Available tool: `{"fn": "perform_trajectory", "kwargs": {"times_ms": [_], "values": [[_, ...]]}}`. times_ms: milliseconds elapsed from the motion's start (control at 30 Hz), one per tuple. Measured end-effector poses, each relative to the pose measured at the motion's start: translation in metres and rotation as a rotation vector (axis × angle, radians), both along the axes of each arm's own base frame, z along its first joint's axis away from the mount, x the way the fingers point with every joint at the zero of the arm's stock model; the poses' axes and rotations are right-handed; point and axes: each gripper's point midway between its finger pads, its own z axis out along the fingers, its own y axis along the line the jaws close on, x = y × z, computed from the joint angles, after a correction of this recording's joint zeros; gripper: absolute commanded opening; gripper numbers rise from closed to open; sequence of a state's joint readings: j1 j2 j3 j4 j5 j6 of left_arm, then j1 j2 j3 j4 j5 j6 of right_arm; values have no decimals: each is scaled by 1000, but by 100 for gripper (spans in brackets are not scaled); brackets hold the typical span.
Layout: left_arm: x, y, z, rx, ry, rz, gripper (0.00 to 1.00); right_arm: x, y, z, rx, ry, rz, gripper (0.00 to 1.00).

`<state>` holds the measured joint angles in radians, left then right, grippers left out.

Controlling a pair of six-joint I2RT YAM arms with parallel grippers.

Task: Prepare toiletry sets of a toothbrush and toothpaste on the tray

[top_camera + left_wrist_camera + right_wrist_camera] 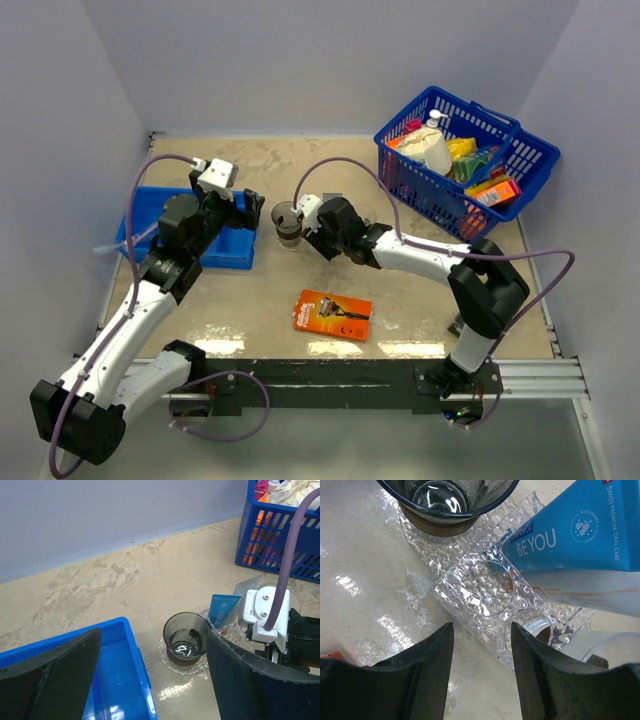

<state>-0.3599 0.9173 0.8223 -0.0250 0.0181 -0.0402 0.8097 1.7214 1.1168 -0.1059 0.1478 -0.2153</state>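
Evidently the toothpaste [570, 535] is already down. In the right wrist view it lies tilted across the tray [480, 590], at about 2 o'clock from the tray's round recess. The dark cup [445, 500] appears to stand on the same dimpled clear plastic at 12 o'clock.

The right end effector [481, 630] hovers over the tray's 6 o'clock edge, fingers apart with nothing between them. The left end effector [152, 645] hangs spread wide and empty above the blue bin [115, 670], at 9 o'clock of the cup.

My reading is that the tube's placement is being finished. To do it well, lift the right arm straight up before swinging away. The tray looks light and slippery on the glossy worktop, so a fingertip catching its rim or the tube would likely drag the set askew. A toothbrush is needed next, but I cannot pick one out.

The tube reads "BE YOU" and "SWISS PREMIUM ORAL CARE", with "BLACKBERRY" in a round badge. Print on the orange razor pack [333, 313] is too small to read
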Motion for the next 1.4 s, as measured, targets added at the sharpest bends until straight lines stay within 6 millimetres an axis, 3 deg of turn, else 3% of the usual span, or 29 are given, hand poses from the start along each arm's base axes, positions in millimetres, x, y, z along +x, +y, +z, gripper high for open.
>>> {"fn": "perform_trajectory", "kwargs": {"times_ms": [467, 667, 1167, 1400], "values": [[0, 0, 0, 0, 0, 0, 89, 6, -3, 1, -9, -23, -37, 38], [0, 0, 0, 0, 0, 0, 89, 7, -5, 1, -6, -27, -56, 39], [0, 0, 0, 0, 0, 0, 89, 8, -5, 2, -3, -27, -64, 62], [1, -1, -3, 4, 8, -3, 90, 5, 1, 16, 42, -33, -42, 65]]}}
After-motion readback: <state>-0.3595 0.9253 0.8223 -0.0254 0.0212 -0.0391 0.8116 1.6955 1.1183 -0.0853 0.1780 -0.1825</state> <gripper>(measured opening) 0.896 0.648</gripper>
